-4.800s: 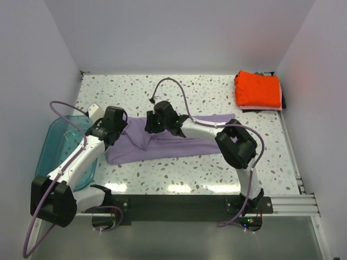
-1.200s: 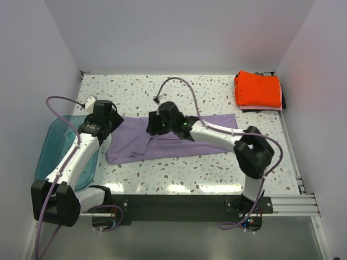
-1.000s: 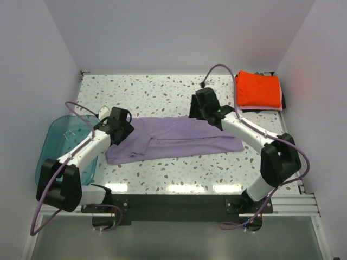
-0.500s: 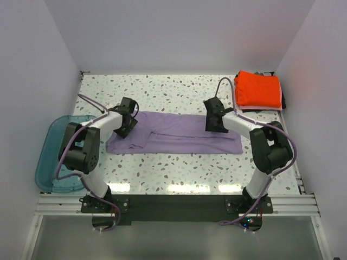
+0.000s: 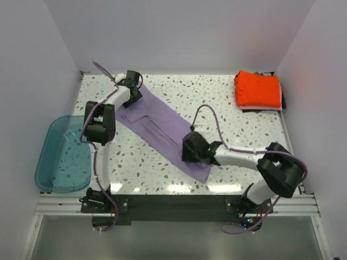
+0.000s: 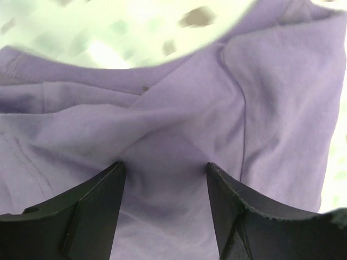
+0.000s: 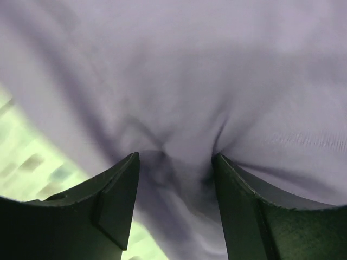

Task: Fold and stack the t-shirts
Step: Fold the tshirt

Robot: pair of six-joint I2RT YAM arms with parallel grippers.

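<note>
Lavender t-shirt (image 5: 162, 130) stretches diagonally across the tabletop (image 5: 244, 130), mid-fold, we judge; orange tee (image 5: 258, 89) sits folded far-right. Left pincer (image 6: 162, 170) and right pincer (image 7: 174, 160) each sit open on its cloth. Next we should carry one end over the other.

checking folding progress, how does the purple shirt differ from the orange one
The purple shirt lies stretched in a long diagonal strip across the table; the orange shirt is a folded square in the far right corner. The left gripper and right gripper are open on the purple shirt's ends; nothing touches the orange shirt. The orange shirt rests on other cloth; the purple shirt lies on the bare table. Both are plain-coloured.
</note>
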